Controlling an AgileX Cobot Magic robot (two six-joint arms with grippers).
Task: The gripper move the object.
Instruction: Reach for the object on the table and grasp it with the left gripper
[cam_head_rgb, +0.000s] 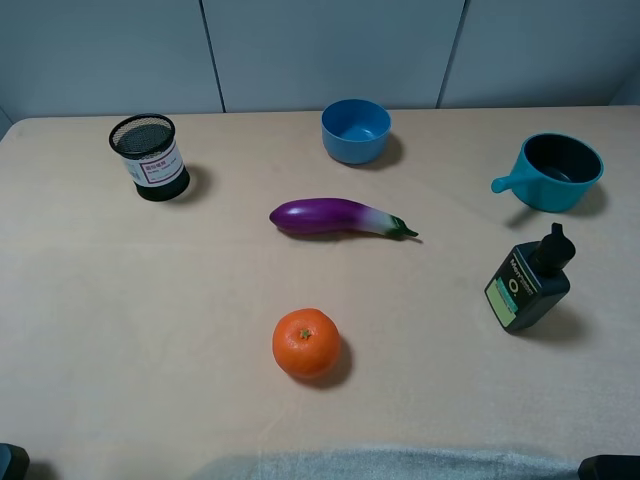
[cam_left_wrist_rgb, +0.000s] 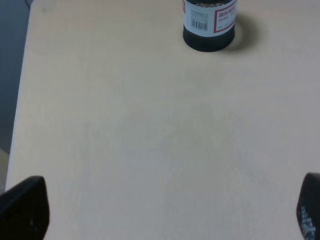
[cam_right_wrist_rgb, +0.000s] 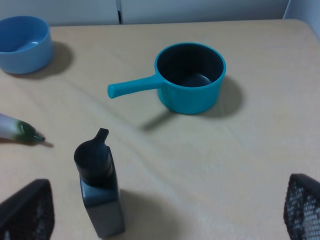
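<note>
The black wire-mesh cup (cam_head_rgb: 148, 157) with a white, pink-bordered label stands upright at the table's far left. In the left wrist view the cup (cam_left_wrist_rgb: 209, 22) is well ahead of my left gripper (cam_left_wrist_rgb: 165, 210), slightly to one side. That gripper's two dark fingertips (cam_left_wrist_rgb: 22, 207) are wide apart, open and empty, over bare table. My right gripper (cam_right_wrist_rgb: 165, 210) is also open and empty, its fingertips (cam_right_wrist_rgb: 302, 205) wide apart, near the dark bottle. In the exterior high view only dark bits of the arms show at the bottom corners.
A blue bowl (cam_head_rgb: 356, 130) stands at the back middle and a teal handled cup (cam_head_rgb: 555, 172) at the back right. A purple eggplant (cam_head_rgb: 335, 217) lies in the middle, an orange (cam_head_rgb: 306, 344) in front of it, and a dark bottle (cam_head_rgb: 528, 283) at the right.
</note>
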